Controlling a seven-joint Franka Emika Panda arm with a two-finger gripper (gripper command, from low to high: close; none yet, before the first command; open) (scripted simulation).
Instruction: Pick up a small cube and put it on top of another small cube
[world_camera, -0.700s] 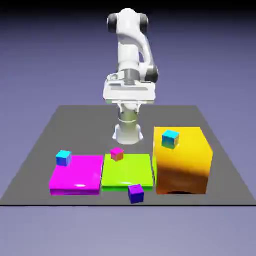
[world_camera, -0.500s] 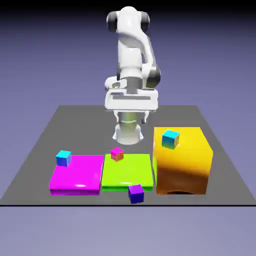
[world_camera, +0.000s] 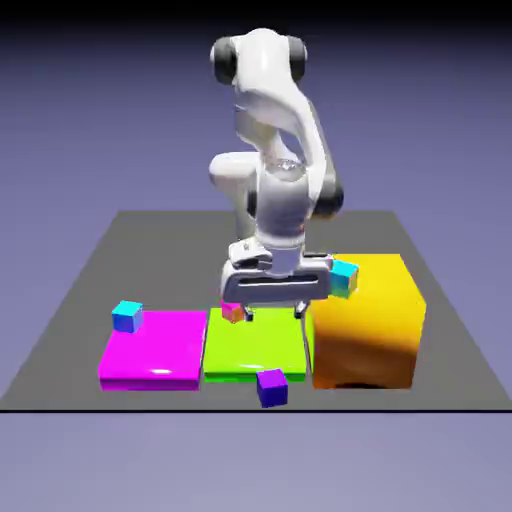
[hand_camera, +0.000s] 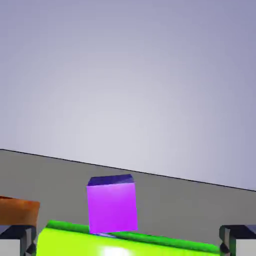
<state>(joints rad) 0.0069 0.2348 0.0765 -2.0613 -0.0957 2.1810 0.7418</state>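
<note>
Violet-topped small cube (world_camera: 271, 386), darker blue on its side face, sat on the grey table (world_camera: 80, 290) at the near edge, just off the front rim of the flat lime-green slab (world_camera: 255, 350), at about 6 o'clock from that slab's middle. It had not shifted since the earlier frames. In the hand view the same cube (hand_camera: 112, 202) showed beyond the slab's bright green edge (hand_camera: 125, 244), between the two grey fingertips (hand_camera: 15, 239).

From the violet cube, the cyan-topped small cube with blue sides (world_camera: 127, 316) lay toward 10 o'clock, at the far left corner of the flat magenta slab (world_camera: 152, 350), also unmoved. A magenta-topped cube with an orange side (world_camera: 234, 312) rested at the green slab's far edge, now partly hidden by the hand. A slightly bigger cyan cube (world_camera: 344, 277) sat on the tall orange block (world_camera: 368, 325) toward 2 o'clock.

Above the green slab, the white arm's gripper (world_camera: 272, 313) hung with jaws spread wide and nothing between them. Since the earlier frames the hand had dropped from well above the table to several cube-heights over the slab and come nearer the camera.
</note>
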